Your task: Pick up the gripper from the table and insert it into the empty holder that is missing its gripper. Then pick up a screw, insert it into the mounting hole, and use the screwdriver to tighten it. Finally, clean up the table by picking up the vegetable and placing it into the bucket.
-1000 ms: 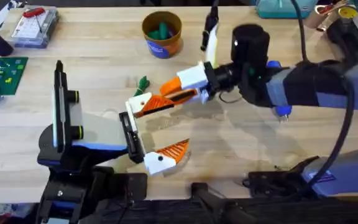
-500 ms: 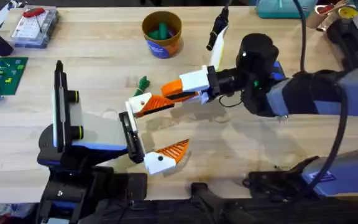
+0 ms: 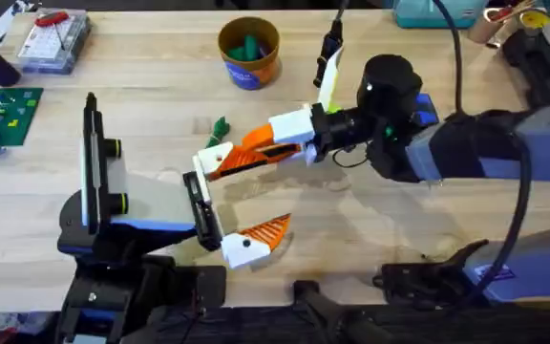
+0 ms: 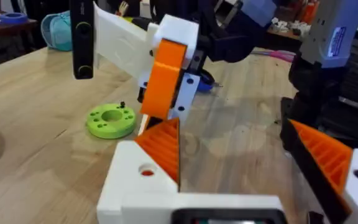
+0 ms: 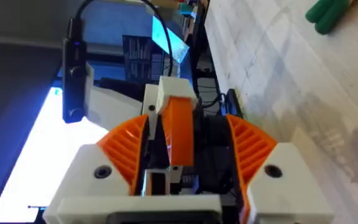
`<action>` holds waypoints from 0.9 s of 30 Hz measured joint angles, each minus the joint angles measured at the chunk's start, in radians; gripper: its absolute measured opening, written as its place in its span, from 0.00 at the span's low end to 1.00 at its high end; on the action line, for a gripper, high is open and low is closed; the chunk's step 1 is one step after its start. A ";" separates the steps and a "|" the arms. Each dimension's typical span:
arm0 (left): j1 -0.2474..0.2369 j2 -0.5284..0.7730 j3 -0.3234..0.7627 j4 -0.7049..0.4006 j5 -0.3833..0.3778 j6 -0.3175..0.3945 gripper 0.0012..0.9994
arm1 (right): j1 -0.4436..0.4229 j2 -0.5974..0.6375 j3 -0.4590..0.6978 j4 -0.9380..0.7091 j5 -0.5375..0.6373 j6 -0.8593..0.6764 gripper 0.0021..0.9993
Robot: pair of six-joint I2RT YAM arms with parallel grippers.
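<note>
The first step is in hand: seating the gripper (image 3: 242, 159) into the holder (image 3: 199, 205). The right pincer (image 3: 256, 151) is closing around the gripper, which runs on from its fingertips toward the left arm; the white base end sits right at the upper end of the black holder bar, touching or nearly so. In the right wrist view the orange piece (image 5: 180, 134) stands between the two ribbed pads (image 5: 126, 149).

The left pincer (image 3: 220, 205) holds nothing. One of its orange fingers (image 3: 261, 234) is mounted at the near end of the bar; the other end is where the gripper stands.

Next, I judge, comes a push along the slot until the base seats square, then a release.

Whether the base has entered the slot cannot be told: the joint is masked by white and orange parts. The bucket (image 3: 249, 50) stands well beyond the right pincer, green pieces inside. No screwdriver can be made out for certain.
</note>
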 joint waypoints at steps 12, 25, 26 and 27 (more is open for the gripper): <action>0.000 0.000 0.000 0.000 0.000 0.000 0.99 | 0.007 0.000 0.000 0.050 -0.005 0.052 0.50; 0.000 0.000 0.000 0.000 0.000 0.001 0.99 | 0.007 0.000 0.000 0.034 -0.030 0.068 0.02; 0.000 0.000 0.000 0.000 0.000 0.001 0.99 | 0.007 0.000 0.000 0.035 -0.030 0.069 0.01; 0.000 0.000 0.000 0.000 0.000 0.002 0.99 | 0.007 0.000 0.000 0.034 -0.030 0.069 0.01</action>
